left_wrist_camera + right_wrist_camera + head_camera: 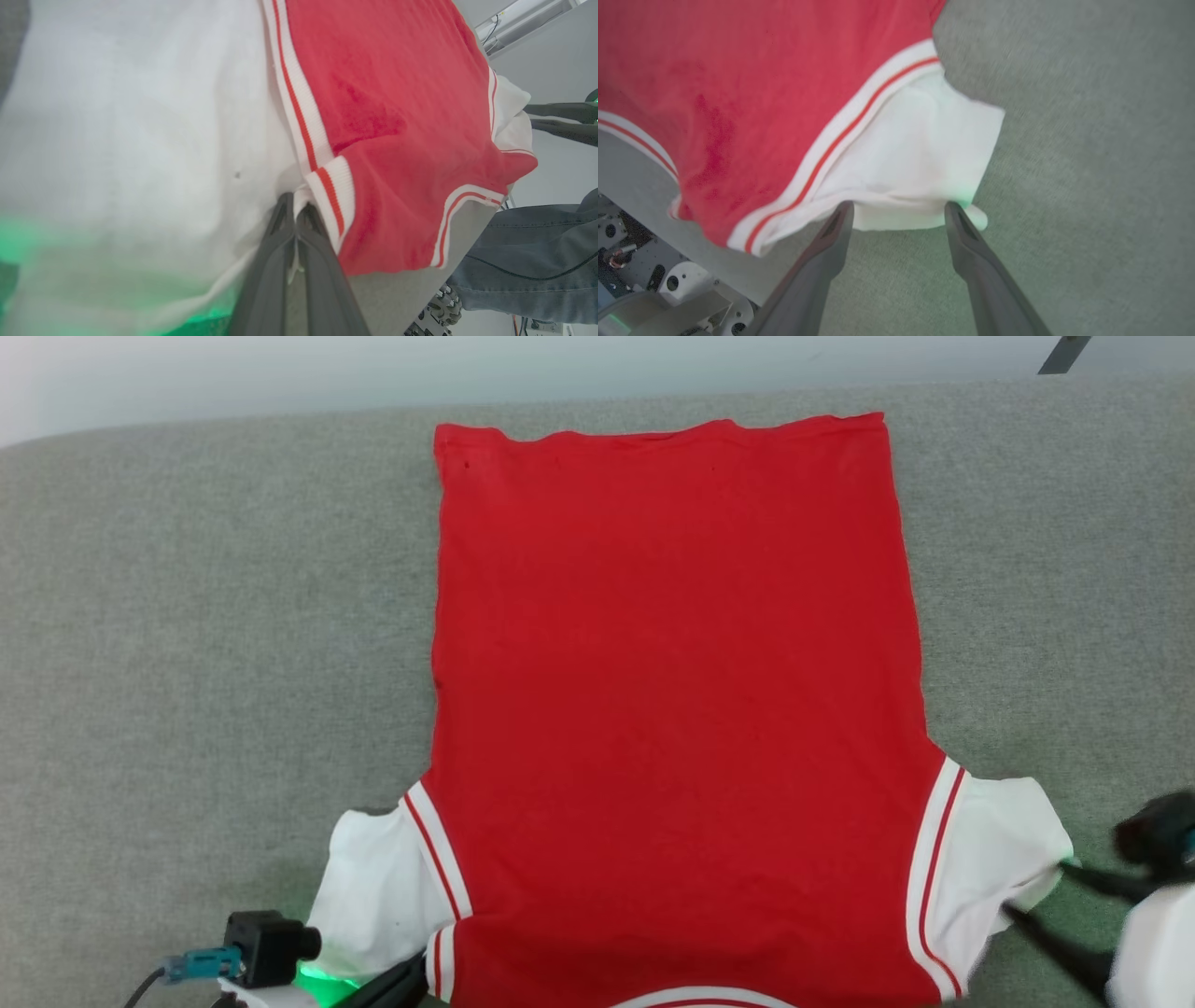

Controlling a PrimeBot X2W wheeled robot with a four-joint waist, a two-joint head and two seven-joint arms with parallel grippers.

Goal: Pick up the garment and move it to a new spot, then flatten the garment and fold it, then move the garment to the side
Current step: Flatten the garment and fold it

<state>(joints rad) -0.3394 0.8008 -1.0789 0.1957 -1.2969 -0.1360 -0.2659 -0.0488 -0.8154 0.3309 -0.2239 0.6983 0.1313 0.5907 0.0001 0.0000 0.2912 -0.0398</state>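
Left gripper (pixel 418 965): lower left of my head view, fingers pressed together. I read it as clamped on the garment where the left sleeve meets the striped shoulder trim. My left wrist view shows a sliver of white cloth caught between the fingers (pixel 280 242).
Left sleeve (pixel 373 887): white, a bit rumpled, lying on the tabletop, with a green glow on its near edge.
Garment (pixel 672 691): spread flat on the tabletop with the plain red face up. Hem is at the far side, collar end towards me and close to the tabletop's near edge. Red-white stripes run along both shoulder seams.
Right sleeve (pixel 999 859): white, lying flat, cuff pointing outward, faint green tint at its corner.
Right gripper (pixel 1036 887): lower right, fingers spread wide. In my right wrist view the tips sit at the sleeve's near edge, one at either end of it, and nothing is pinched. I can't tell whether the tips touch the cloth.
Tabletop (pixel 187 663): covered in grey fabric, bare on both sides of the garment.
Person: a leg in jeans (pixel 528 261) just beyond the tabletop's near edge, seen from my left wrist view.
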